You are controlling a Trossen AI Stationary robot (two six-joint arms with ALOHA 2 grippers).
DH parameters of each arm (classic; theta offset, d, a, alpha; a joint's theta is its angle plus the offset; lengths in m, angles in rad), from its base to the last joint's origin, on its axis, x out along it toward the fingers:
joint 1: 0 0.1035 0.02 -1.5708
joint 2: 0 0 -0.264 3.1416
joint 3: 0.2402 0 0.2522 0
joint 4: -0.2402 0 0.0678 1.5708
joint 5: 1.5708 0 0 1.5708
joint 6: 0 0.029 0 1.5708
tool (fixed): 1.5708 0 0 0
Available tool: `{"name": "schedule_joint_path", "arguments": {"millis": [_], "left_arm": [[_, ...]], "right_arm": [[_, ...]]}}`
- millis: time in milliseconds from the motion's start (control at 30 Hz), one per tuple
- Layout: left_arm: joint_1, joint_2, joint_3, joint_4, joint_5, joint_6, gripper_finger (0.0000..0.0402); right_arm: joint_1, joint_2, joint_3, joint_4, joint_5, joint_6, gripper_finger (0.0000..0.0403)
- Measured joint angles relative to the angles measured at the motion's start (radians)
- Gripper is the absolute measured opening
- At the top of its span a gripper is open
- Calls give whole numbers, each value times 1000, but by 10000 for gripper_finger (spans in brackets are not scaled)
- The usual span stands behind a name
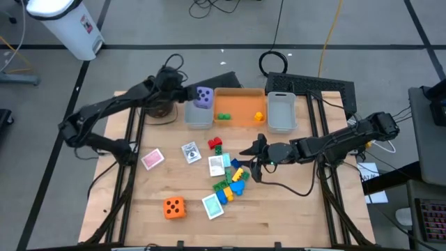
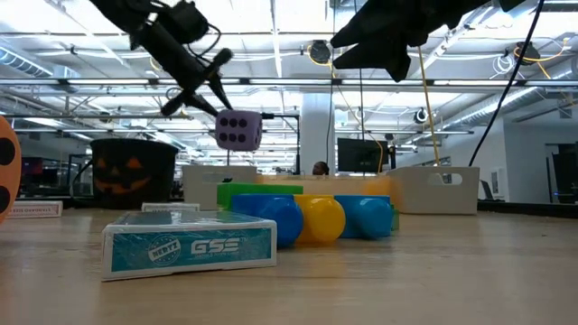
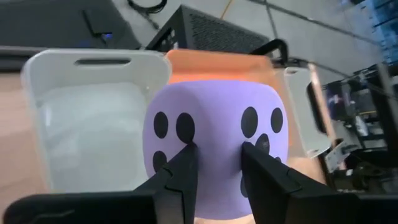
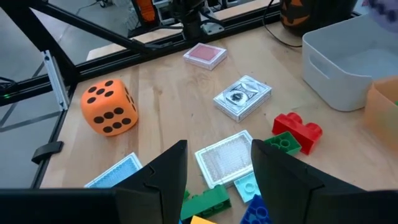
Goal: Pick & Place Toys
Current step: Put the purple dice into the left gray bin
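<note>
A: What is hidden or hard to make out?

B: In the left wrist view the lower part of the purple die [image 3: 214,149] is covered by the left pincer [image 3: 217,171]. In the low view the orange die [image 2: 7,176] is cut off at the edge, and the bricks behind the teal card box [image 2: 190,246] are partly hidden.

A: How is the purple die held?

B: It is clamped between the two dark fingers of the left pincer and is carried in the air over the left grey bin [image 1: 198,116]. Black dots are seen on its pale purple faces.

A: And the right pincer [image 1: 252,149]?

B: It is held partly open, with nothing between the fingers, above the pile of coloured bricks [image 1: 232,181] on the tabletop [image 1: 279,202]. The orange die [image 1: 174,207] is lying near the front edge.
</note>
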Motion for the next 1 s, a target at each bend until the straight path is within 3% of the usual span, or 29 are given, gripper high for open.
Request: {"name": "schedule_joint_path", "arguments": {"millis": [333, 567, 1000], "left_arm": [[88, 119, 97, -18, 60, 57, 57], [129, 151, 103, -111, 83, 116, 54], [132, 240, 103, -82, 102, 151, 54]], "right_arm": [[0, 0, 0, -8, 0, 3, 166], [-16, 0, 0, -25, 2, 3, 166], [-77, 0, 0, -26, 1, 41, 166]]}}
